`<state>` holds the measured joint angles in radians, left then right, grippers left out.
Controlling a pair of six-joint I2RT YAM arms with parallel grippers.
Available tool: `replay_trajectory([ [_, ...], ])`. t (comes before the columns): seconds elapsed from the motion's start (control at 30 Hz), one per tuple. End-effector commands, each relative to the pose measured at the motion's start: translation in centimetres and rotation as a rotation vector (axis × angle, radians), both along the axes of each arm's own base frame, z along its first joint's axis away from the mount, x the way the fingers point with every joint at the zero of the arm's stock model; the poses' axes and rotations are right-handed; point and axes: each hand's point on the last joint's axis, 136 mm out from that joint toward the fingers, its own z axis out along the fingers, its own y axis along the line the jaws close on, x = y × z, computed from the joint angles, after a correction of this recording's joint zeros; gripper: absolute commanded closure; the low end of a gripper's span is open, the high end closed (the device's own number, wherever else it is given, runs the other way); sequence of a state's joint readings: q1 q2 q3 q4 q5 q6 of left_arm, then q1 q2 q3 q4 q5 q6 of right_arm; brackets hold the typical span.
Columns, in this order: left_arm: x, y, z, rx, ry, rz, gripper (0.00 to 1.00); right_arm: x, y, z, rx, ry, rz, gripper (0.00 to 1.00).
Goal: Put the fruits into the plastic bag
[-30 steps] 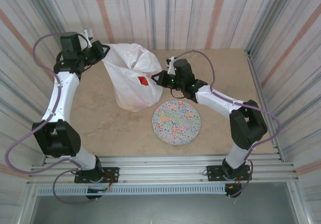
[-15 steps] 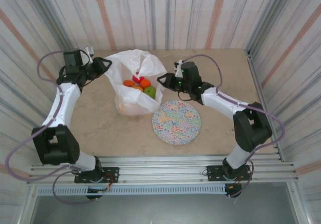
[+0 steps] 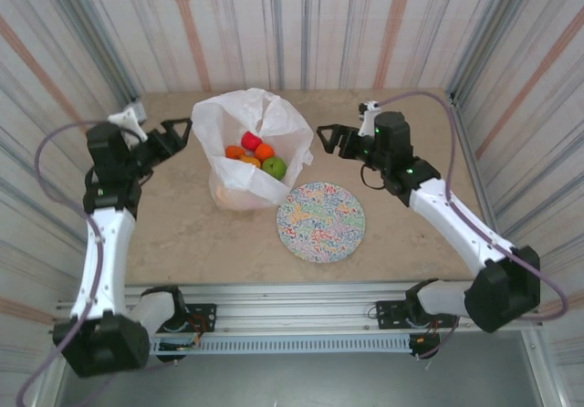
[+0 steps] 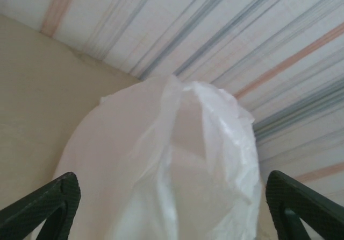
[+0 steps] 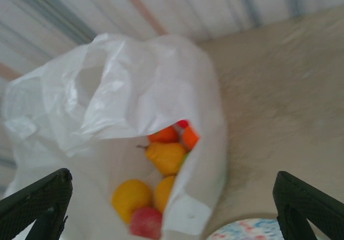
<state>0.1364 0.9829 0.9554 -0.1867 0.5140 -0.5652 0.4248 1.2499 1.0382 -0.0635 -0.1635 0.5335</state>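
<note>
Left gripper (image 3: 180, 133) and right gripper (image 3: 327, 139) gape wide beside the plastic bag (image 3: 239, 118)

At the bag's 9 o'clock, the left gripper holds nothing, just beside the crinkled white plastic. The bag stands open on the table (image 3: 182, 234), fruits (image 3: 258, 154) inside: red, orange, green, yellow. At 3 o'clock, the right gripper is empty too. A speckled plate (image 3: 320, 222) lies at 5 o'clock.
</note>
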Motion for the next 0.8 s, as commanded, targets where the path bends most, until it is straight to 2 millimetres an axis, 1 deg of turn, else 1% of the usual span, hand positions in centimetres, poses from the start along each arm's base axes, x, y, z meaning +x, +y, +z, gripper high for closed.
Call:
replay_trajectory([
  [0.0,-1.7,3.9,-4.0,0.086,-0.011,0.238,0.04,-0.2,-6.6,-3.7,-0.279,0.014,-0.179,0.01],
  [0.07,-3.0,6.8,-7.7,0.129,0.019,0.414,0.05,0.0,-10.3,-5.1,-0.338,0.038,-0.291,0.01],
  [0.17,-4.7,10.3,-11.5,0.200,0.064,0.617,0.05,-0.2,-15.3,-6.6,-0.424,0.069,-0.452,0.01],
  [0.23,-5.2,11.7,-13.0,0.248,0.078,0.692,0.04,-0.4,-18.1,-7.5,-0.494,0.078,-0.546,0.01],
  [0.27,-5.3,12.1,-13.4,0.276,0.080,0.709,0.02,-0.5,-19.2,-8.0,-0.528,0.081,-0.581,0.01],
  [0.33,-4.9,12.7,-14.3,0.346,0.088,0.723,0.01,-0.5,-21.2,-9.3,-0.609,0.072,-0.638,0.01],
  [0.37,-4.5,12.8,-14.6,0.383,0.094,0.715,0.01,-0.5,-21.8,-10.0,-0.636,0.067,-0.649,0.01],
  [0.47,-2.8,12.4,-15.8,0.513,0.131,0.647,0.01,-0.4,-23.0,-13.0,-0.684,0.071,-0.659,0.01],
  [0.53,-1.5,11.5,-16.5,0.577,0.136,0.581,0.01,-0.4,-23.4,-14.7,-0.698,0.069,-0.651,0.01],
  [0.6,-0.4,10.4,-16.9,0.634,0.099,0.524,0.01,-0.3,-23.6,-15.7,-0.703,0.062,-0.640,0.01],
  [0.67,0.5,9.2,-17.2,0.666,0.052,0.470,0.01,-0.1,-23.3,-16.5,-0.686,0.066,-0.606,0.01],
  [0.77,1.7,7.7,-18.4,0.674,0.014,0.377,0.01,0.2,-22.9,-17.6,-0.605,0.061,-0.566,0.01],
])
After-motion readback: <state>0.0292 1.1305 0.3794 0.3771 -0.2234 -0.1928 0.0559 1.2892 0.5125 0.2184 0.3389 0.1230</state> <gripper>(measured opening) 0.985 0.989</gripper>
